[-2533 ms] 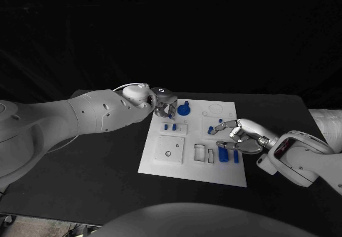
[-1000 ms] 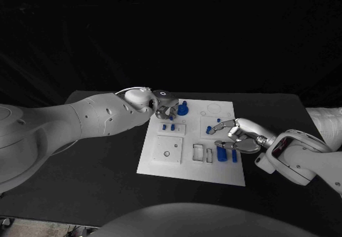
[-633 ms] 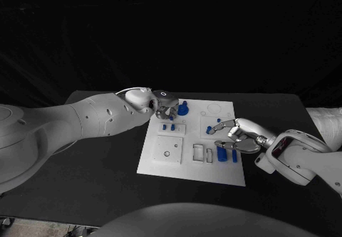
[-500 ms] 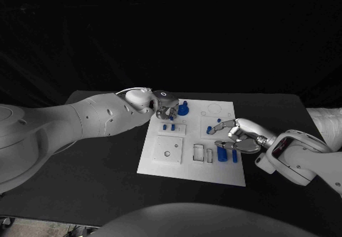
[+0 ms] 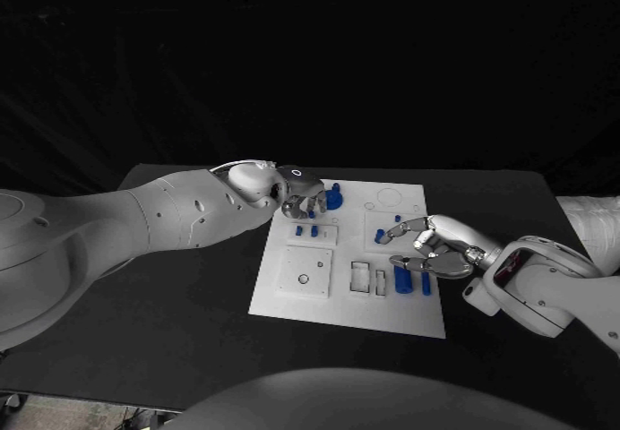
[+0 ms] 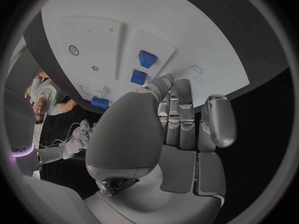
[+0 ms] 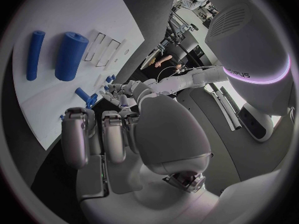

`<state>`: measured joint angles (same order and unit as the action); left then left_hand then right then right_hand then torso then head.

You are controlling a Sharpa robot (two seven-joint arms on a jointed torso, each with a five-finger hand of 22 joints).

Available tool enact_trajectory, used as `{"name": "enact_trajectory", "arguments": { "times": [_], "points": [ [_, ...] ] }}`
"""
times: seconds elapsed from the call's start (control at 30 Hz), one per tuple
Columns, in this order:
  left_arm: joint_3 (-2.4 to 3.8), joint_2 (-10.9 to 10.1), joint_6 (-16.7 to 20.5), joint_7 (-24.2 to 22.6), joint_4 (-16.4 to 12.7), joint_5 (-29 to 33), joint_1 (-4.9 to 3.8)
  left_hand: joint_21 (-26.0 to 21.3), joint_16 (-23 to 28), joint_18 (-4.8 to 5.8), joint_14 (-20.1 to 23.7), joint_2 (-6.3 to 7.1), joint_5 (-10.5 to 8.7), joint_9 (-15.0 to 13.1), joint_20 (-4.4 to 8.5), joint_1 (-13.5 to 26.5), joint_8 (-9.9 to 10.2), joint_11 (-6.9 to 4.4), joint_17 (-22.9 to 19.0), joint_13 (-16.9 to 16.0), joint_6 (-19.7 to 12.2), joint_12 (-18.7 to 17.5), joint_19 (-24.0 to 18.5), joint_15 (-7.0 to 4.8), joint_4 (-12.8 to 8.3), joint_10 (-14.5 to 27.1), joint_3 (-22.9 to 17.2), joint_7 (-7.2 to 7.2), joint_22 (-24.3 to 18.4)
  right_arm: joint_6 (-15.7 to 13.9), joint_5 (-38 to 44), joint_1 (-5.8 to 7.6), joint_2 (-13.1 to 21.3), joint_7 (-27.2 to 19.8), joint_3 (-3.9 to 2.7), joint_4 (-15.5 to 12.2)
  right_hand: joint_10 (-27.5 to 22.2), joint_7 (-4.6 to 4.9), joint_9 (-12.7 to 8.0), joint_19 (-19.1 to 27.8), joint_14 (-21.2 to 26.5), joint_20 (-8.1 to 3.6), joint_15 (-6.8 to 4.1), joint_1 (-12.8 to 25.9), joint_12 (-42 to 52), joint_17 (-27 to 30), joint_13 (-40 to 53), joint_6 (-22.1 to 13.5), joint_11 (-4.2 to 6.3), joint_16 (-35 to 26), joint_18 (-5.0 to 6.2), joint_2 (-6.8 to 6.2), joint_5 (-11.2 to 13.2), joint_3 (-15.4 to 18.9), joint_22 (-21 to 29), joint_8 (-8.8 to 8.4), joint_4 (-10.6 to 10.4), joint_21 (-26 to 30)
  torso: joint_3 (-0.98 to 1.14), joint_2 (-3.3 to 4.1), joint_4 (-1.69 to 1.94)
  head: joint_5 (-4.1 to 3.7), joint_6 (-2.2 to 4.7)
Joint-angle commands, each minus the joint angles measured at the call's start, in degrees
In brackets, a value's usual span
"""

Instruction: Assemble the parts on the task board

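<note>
My left hand (image 5: 300, 195) creeps along the task board (image 5: 310, 300), curled fingers empty beside the blue round part (image 5: 333, 198) (not yet gripped), while my right hand (image 5: 433, 249) hovers half-curled, empty.

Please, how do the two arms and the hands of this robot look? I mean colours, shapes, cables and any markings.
Both arms are white, with smooth rounded shells. The left arm has a thin pale cable looping near its wrist. The right arm bears a dark panel with a small red mark. The left hand and right hand are silver metal, with jointed fingers and a rounded grey cover on the back.
</note>
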<state>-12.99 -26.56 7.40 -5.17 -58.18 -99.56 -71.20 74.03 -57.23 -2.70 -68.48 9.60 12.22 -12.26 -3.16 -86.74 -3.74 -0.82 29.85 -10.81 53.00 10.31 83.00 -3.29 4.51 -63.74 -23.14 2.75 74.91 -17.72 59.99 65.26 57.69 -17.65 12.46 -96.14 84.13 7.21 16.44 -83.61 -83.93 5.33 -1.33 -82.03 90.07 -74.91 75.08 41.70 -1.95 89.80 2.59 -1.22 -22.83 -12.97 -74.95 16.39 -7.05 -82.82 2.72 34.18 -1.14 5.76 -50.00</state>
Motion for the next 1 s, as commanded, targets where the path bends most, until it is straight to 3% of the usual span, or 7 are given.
{"name": "enact_trajectory", "arguments": {
  "times": [0.03,0.37,0.5,0.6,0.73,0.93,1.0],
  "points": [
    [0.03,-0.1,0.3,0.6,-0.2,-1.9,0.00,-0.2,0.1,-0.59,0.4,0.80,-0.73,0.4,-0.09,0.1,0.0,0.42,-0.1,-0.1,-2.1,-0.4,-0.2,0.07,0.5,1.4,0.4,0.89,10.7,0.6,0.2,-0.06,0.0,-0.1,0.01,0.0,5.9,-0.45,0.1,0.2,-6.1,0.06,0.16,0.0,-0.1,-15.1,14.9,-0.1,0.21,0.2,-0.36,0.17,0.3,-0.2,-12.1,0.21,-0.2,0.3,-0.01,0.01,-0.03,0.11,0.00],
    [0.11,-1.7,6.0,0.8,-1.0,-2.9,-0.02,-0.2,-0.3,-0.56,0.0,0.86,-1.68,1.9,-0.37,-0.9,-0.3,0.92,-0.2,-0.6,-10.6,0.0,-0.1,0.36,4.5,4.0,4.0,4.20,10.8,-0.1,0.2,-0.07,0.4,-0.4,0.01,-0.1,5.9,-0.53,0.1,0.2,-6.1,0.04,0.13,0.0,-0.1,-15.1,14.9,-0.1,0.26,0.2,-0.37,0.12,0.3,-0.1,-12.2,0.25,-0.2,0.2,0.01,0.03,-0.01,-0.11,0.00],
    [0.29,-3.6,9.9,0.2,-2.0,-2.4,-0.25,-1.2,0.3,-0.72,0.6,1.58,-6.19,2.0,-0.53,-0.2,-1.3,0.97,-1.2,-0.4,-10.6,-1.1,-0.5,0.56,7.7,8.6,5.2,4.31,10.5,-1.3,0.0,-0.02,0.9,-1.1,0.00,-0.3,5.9,-1.02,0.3,0.1,-6.1,-0.30,-0.23,3.4,-0.1,-15.1,14.9,-0.6,0.64,0.2,-0.44,-0.16,13.3,2.5,-12.2,1.12,-2.8,0.0,-0.01,-0.05,0.02,-0.24,0.00],
    [0.36,-5.6,11.4,0.2,-3.6,-2.0,-1.06,-4.2,0.6,-1.22,2.1,2.63,-9.25,2.1,-0.82,0.7,-1.8,0.94,-1.4,-0.8,-10.8,-1.3,-2.0,0.74,10.2,15.1,7.2,4.69,9.8,-2.1,-0.2,0.30,1.4,-1.4,0.00,-0.6,5.9,-1.07,0.4,0.0,-6.1,-0.43,-0.32,5.1,-0.1,-15.1,14.9,-0.9,0.71,0.2,-0.44,-0.60,17.4,4.4,-12.2,1.64,-4.3,0.0,-0.02,-0.01,0.05,-0.28,0.00],
    [0.39,-8.9,13.0,1.4,-6.6,-1.9,-2.60,-7.5,0.6,-1.75,3.7,3.84,-9.30,2.3,-1.10,1.3,-2.2,0.75,-1.3,0.1,-10.7,-3.1,-3.8,1.03,12.2,23.2,9.3,4.81,9.0,-3.6,-0.3,1.83,2.3,-1.5,-0.01,-1.2,5.3,-0.99,0.5,0.7,-6.1,-0.43,-0.36,5.1,-0.6,-15.1,14.4,-1.1,0.69,0.2,-0.22,-0.62,17.9,5.3,-11.9,2.13,-4.8,0.9,-0.02,-0.03,0.05,-0.31,0.00],
    [0.37,-14.0,19.7,1.7,-10.4,0.6,-4.06,-7.1,-0.2,-1.64,3.8,4.94,-9.30,2.7,-1.28,3.8,-2.1,-0.02,-1.0,1.0,-11.1,-3.3,-3.5,1.08,12.5,27.8,11.1,5.72,9.2,-5.6,0.4,6.51,3.7,0.0,-0.01,-2.0,-9.1,-0.94,0.3,2.2,-6.1,-0.62,-0.42,3.1,-18.3,-15.1,-0.1,-1.7,0.85,0.2,0.28,-0.27,15.7,6.3,-11.2,3.34,-5.7,2.9,-0.12,-0.13,0.07,-0.69,0.00],
    [0.34,-15.6,22.8,0.6,-11.5,4.1,-4.28,-6.2,-0.6,-1.50,3.4,4.86,-9.34,3.1,-1.30,7.8,-1.6,0.11,-0.8,1.4,-12.1,-3.1,-3.1,0.95,12.6,29.1,12.3,5.85,9.4,-6.2,1.5,8.68,4.1,1.1,-0.01,-2.0,-17.4,-0.89,-0.1,3.0,-6.1,-0.71,-0.45,1.8,-32.7,-15.1,-11.2,-0.9,0.96,0.2,0.56,-0.50,12.6,5.9,-10.9,3.42,-6.0,4.1,-0.17,-0.18,0.12,-1.23,0.00]
  ]
}}
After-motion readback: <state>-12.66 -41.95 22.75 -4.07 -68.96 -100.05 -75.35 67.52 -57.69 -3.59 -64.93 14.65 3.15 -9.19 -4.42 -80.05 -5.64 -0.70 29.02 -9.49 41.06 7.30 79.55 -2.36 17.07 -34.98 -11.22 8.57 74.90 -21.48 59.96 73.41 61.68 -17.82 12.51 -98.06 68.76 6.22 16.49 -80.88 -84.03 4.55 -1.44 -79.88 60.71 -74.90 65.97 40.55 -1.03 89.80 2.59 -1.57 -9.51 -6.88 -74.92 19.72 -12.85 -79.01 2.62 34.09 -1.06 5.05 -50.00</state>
